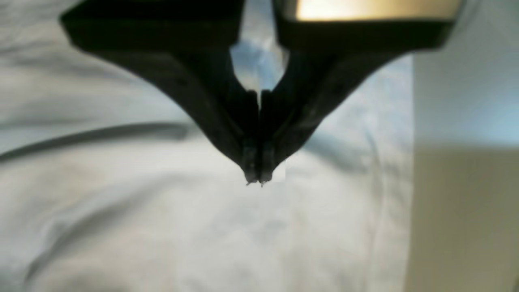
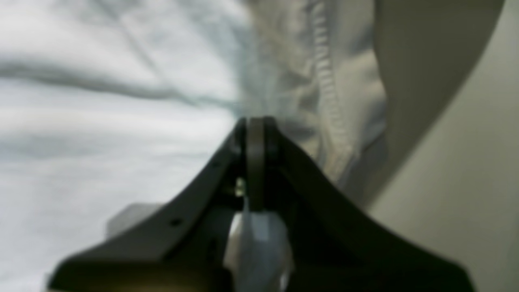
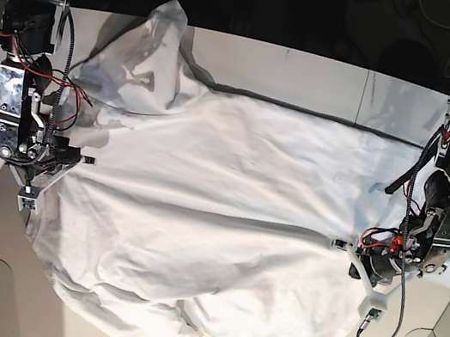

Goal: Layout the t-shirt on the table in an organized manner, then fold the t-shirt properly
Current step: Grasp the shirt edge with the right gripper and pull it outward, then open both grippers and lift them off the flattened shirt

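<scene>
The large, plain white cotton t-shirt (image 3: 216, 219) lies spread over most of the wide matte white bench (image 3: 328, 78), its long axis running side to side in the base view, with a bunched sleeve or corner rising toward the far left and loose folds hanging at the near edge. Each hand sits at one end of that axis. The right hand (image 3: 59, 157), on the base view's left, is at the shirt's left edge; in its wrist view its jaws are pressed together beside a stitched hem (image 2: 328, 101), and pale cloth seems to be caught between them. The left hand (image 3: 352, 248), on the base view's right, is at the opposite edge, fingers closed tip to tip directly over the fabric; whether they pinch cloth I cannot tell. Judging by this, the next move depends on pulling the two ends apart along that axis. No containers are in sight.
</scene>
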{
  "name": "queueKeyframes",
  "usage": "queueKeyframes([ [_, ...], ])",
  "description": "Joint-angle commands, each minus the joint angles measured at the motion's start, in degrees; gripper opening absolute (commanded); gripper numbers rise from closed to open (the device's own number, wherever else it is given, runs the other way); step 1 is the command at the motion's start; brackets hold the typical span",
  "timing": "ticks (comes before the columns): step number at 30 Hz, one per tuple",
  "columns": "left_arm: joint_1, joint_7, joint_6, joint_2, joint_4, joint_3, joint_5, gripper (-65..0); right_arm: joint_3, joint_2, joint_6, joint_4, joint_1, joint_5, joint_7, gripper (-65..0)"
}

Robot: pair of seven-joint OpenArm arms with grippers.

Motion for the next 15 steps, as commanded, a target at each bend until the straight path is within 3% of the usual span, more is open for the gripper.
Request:
queueKeyframes([
  [1,-1.7,-0.83,-0.2,-0.79,2.1,-0.28,-0.37,-65.0,0.26,0.57,0.85,1.77,1.36,0.52,0.39,-65.0],
  [4,-1.73,-0.48,-0.17,-0.79,5.57,-0.28,-0.15,-65.0,0.26,0.59,1.95,4.04,1.2,1.4,-0.76,-65.0],
  [6,-1.73,0.55,-0.15,-0.76,7.63,-0.28,0.66,-65.0,0.26,0.59,1.97,6.64,0.63,1.49,-1.49,-57.5],
  [10,-1.7,3.3,-0.17,-0.85,10.97,-0.28,3.15,-43.7,0.52,0.61,1.95,12.37,-0.2,0.28,-4.11,-54.8],
  [15,-1.66,4.15,0.31,-2.03,13.07,-0.98,3.69,-43.1,4.74,0.61,2.01,19.06,-0.37,-0.63,-6.75,-54.8],
])
